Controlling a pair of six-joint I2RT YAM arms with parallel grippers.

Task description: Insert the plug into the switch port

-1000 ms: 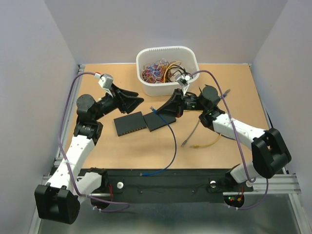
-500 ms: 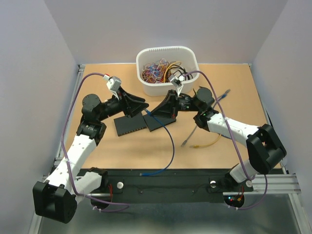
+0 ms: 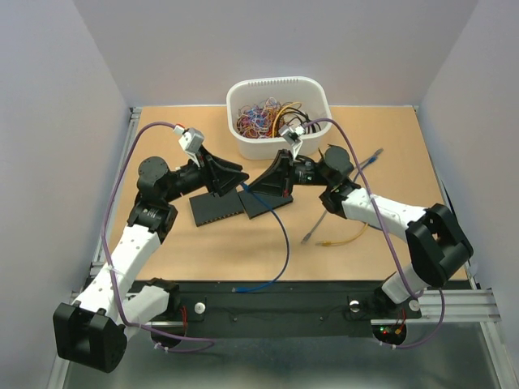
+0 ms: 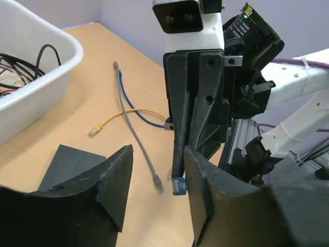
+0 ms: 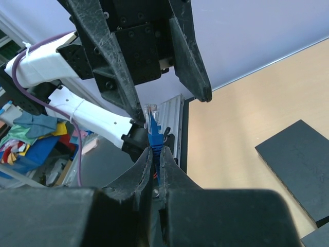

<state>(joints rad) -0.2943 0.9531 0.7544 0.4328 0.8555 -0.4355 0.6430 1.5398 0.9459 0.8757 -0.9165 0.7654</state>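
Observation:
My right gripper (image 5: 157, 153) is shut on a blue plug (image 5: 153, 128), whose clear tip sticks out past the fingertips. Its blue cable (image 3: 284, 243) trails down toward the table's near edge. In the left wrist view the plug (image 4: 179, 185) hangs between my left gripper's (image 4: 158, 152) open fingers, close against the right-hand one. In the top view both grippers meet tip to tip, left (image 3: 242, 180) and right (image 3: 253, 188), above two flat black switches (image 3: 215, 207) (image 3: 266, 201). Small ports show along the left switch's front edge.
A white bin (image 3: 318, 130) of tangled coloured cables stands at the back centre. Loose grey (image 3: 316, 223), yellow (image 3: 345, 239) and blue (image 3: 369, 158) cables lie on the tabletop to the right of the switches. The side walls stand close on both sides.
The left gripper has swung right and narrowed its jaws a little. The right gripper has carried the plug left, so it now sits between the left fingers.

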